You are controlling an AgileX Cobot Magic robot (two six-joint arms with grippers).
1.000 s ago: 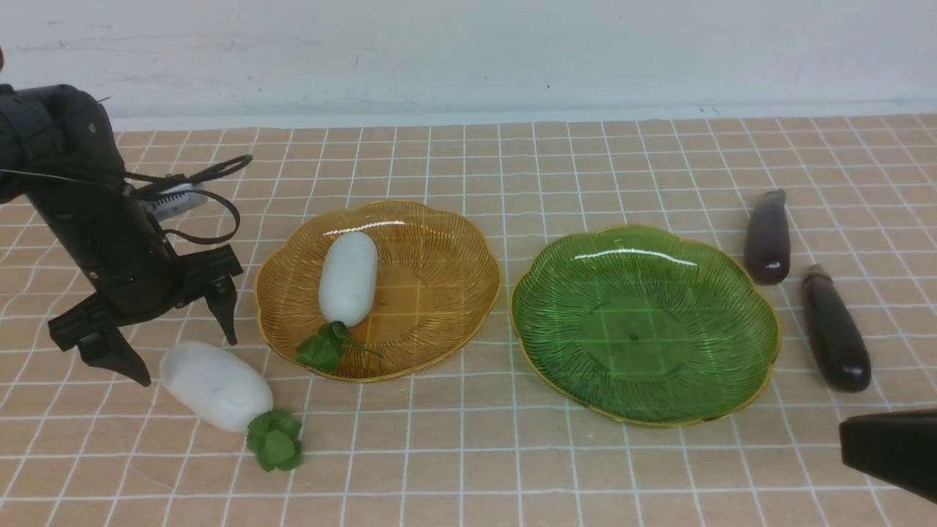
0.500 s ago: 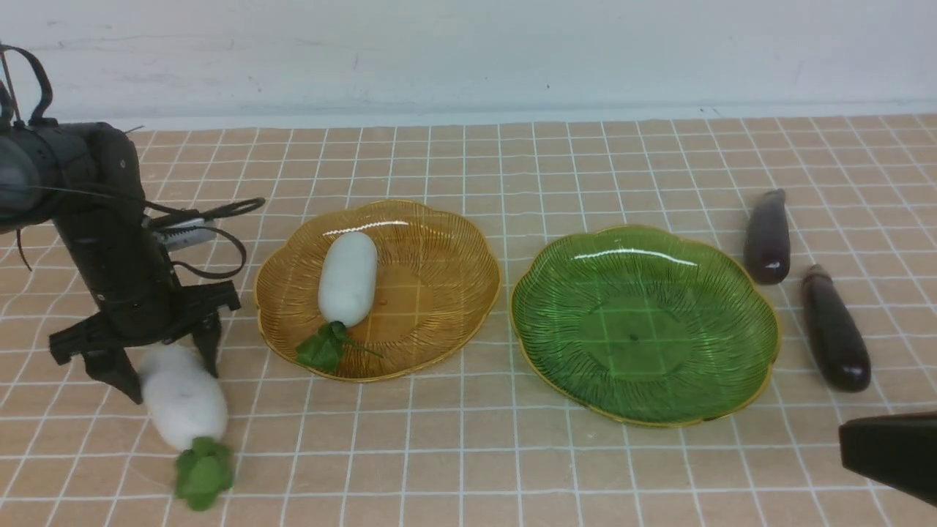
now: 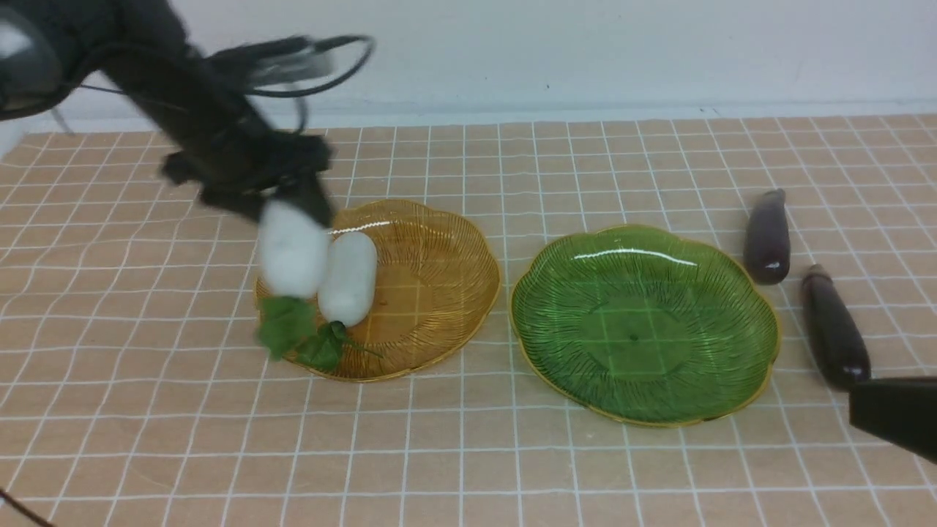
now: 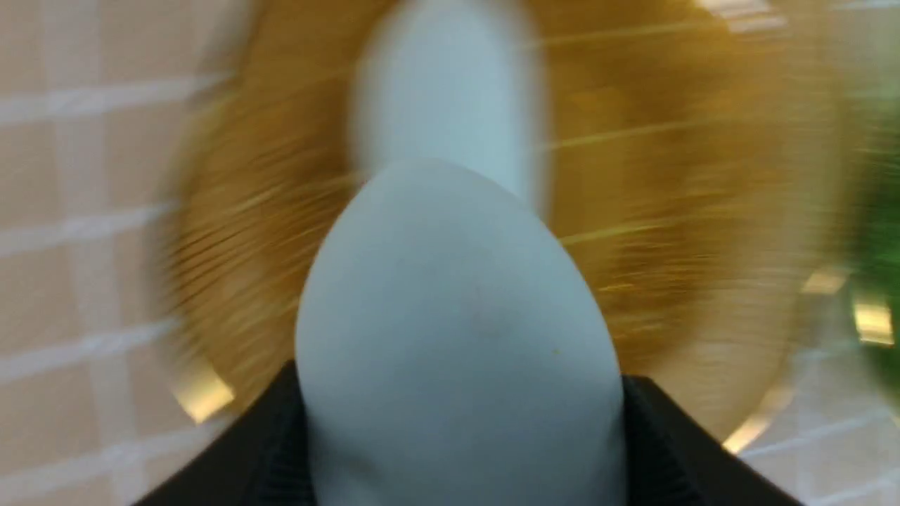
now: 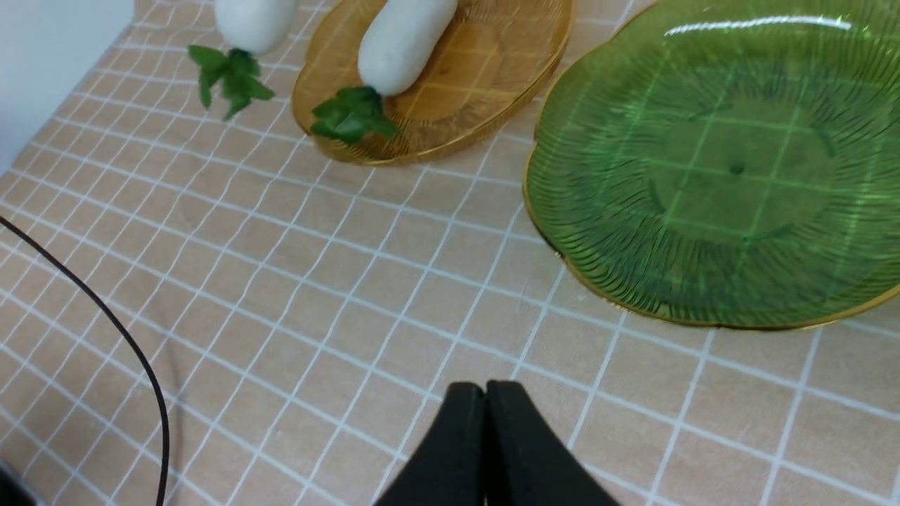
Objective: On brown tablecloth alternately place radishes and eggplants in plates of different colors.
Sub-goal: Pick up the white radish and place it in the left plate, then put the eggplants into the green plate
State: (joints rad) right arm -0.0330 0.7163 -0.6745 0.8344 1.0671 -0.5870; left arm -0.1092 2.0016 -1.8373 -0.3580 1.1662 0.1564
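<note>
The left gripper (image 3: pixel 289 212), jaws grasping the raised radish (image 3: pixel 293 252), hangs over the left rim of the amber plate (image 3: pixel 439 293) beside the resting radish (image 3: pixel 349 278); the green plate (image 3: pixel 644 322), eggplants (image 3: pixel 834 337) and jaws-clenched right gripper (image 5: pixel 484 386) occupy the desk's right half.

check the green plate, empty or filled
Empty: the green plate shows only its bare ribbed bottom; both eggplants lie on the cloth beside it.

The brown tablecloth (image 3: pixel 468 454) is matt, slightly wrinkled cloth; the amber plate (image 3: pixel 439 249) and green plate (image 3: pixel 644 322) look like glossy, ribbed, translucent plastic, the radishes (image 3: pixel 349 278) smooth and matt, the eggplants (image 3: pixel 834 337) smooth and glossy.
</note>
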